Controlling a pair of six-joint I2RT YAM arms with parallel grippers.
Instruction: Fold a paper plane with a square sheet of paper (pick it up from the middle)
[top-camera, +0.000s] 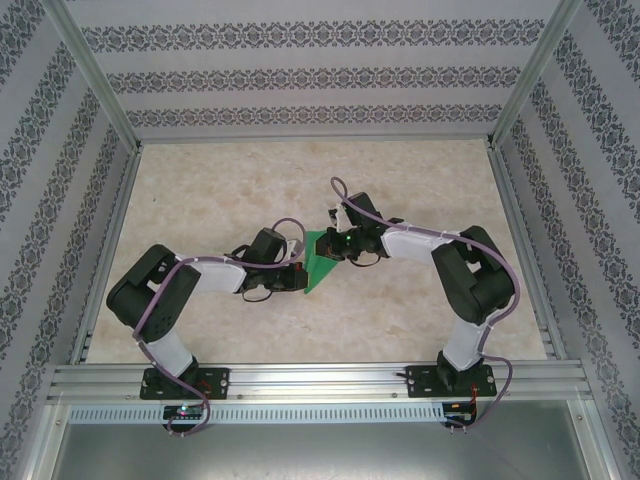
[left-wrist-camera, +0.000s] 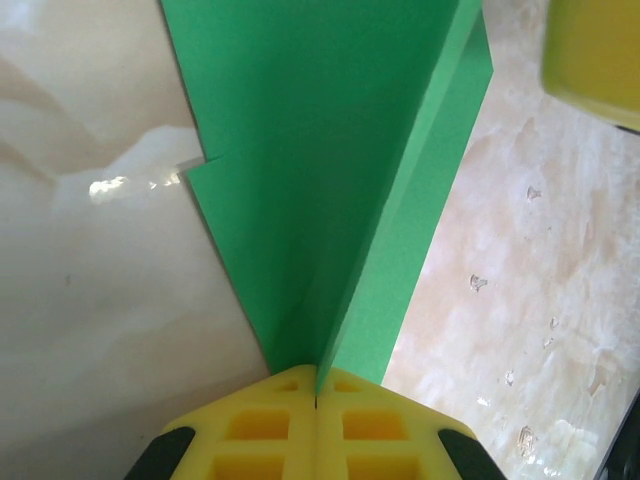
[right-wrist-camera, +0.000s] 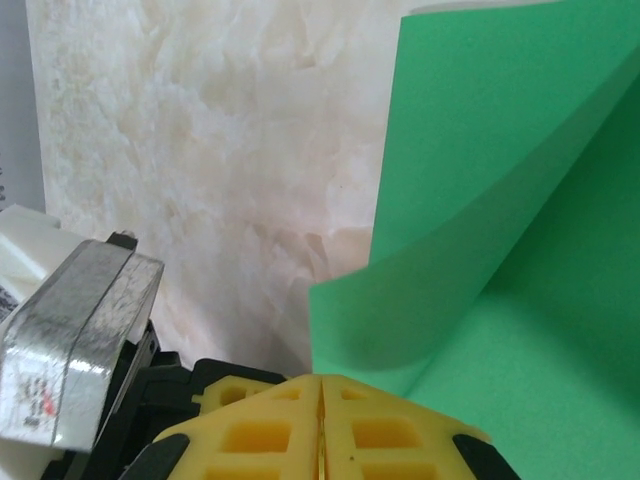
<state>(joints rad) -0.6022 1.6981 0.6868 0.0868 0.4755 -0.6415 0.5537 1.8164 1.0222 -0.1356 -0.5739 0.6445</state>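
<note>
The bright green sheet of paper (top-camera: 322, 266) is folded into a pointed shape and hangs between the two arms at mid-table. My left gripper (top-camera: 300, 274) is shut on its lower left part. In the left wrist view the yellow fingertips (left-wrist-camera: 290, 400) pinch a raised centre crease of the paper (left-wrist-camera: 320, 150), which fans out ahead. My right gripper (top-camera: 343, 247) is shut at the paper's upper right edge. In the right wrist view its gripper (right-wrist-camera: 320, 385) stands closed where a curled flap of the paper (right-wrist-camera: 480, 230) comes down to the tips.
The marble-patterned table (top-camera: 420, 180) is bordered by aluminium rails and patterned walls. The right gripper's yellow finger (left-wrist-camera: 595, 55) shows at the top right of the left wrist view. A white and silver part of the left arm (right-wrist-camera: 70, 330) sits close beside the right gripper.
</note>
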